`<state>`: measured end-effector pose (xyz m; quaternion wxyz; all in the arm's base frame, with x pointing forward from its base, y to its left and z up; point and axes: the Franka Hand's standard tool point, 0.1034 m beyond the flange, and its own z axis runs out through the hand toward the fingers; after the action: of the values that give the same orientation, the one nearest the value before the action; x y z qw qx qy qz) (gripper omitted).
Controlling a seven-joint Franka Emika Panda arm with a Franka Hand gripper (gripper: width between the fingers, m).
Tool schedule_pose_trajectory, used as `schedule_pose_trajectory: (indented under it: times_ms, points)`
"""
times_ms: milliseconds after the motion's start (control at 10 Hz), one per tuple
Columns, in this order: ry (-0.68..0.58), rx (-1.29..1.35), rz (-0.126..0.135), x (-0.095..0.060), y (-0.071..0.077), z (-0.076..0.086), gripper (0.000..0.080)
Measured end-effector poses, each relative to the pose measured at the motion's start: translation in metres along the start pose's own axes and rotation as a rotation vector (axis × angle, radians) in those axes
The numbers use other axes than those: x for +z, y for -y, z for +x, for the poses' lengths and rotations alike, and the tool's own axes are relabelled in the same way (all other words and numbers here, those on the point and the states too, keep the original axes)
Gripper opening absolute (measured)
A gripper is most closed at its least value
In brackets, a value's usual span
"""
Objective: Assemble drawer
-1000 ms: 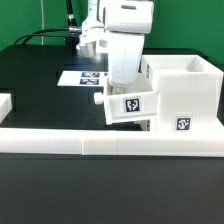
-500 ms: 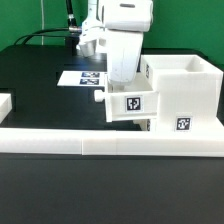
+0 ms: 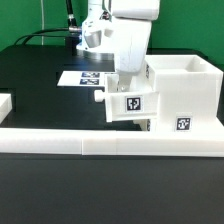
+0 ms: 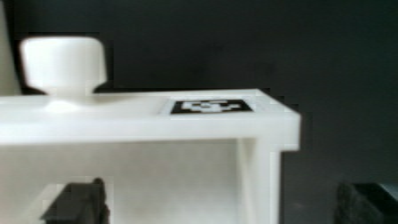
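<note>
Your white plastic drawer tray, boxy with a square tag on its face, sits partly inside the housing at the exterior view's right, close against the low white border wall on the black desk. The gripper hangs over the tray. The wrist view shows you the round knob and the dark fingers spread wide either side of one side wall of the tray, clasping nothing.
</note>
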<state>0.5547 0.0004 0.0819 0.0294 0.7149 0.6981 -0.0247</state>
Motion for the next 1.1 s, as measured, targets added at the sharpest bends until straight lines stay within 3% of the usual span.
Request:
schedule_pose_trajectory:
  times_ms: [300, 400, 700, 900, 1100]
  points:
    - [0.029, -0.092, 0.028, -0.02, -0.001, -0.038, 0.0649]
    - [0.033, -0.085, 0.015, -0.027, -0.005, -0.05, 0.0649]
    - [0.002, -0.105, 0.026, -0.019, -0.002, -0.054, 0.0649]
    - [-0.121, -0.146, 0.06, 0.0, 0.0, -0.066, 0.0649]
    - [-0.211, -0.141, 0.091, 0.012, 0.0, -0.068, 0.0649]
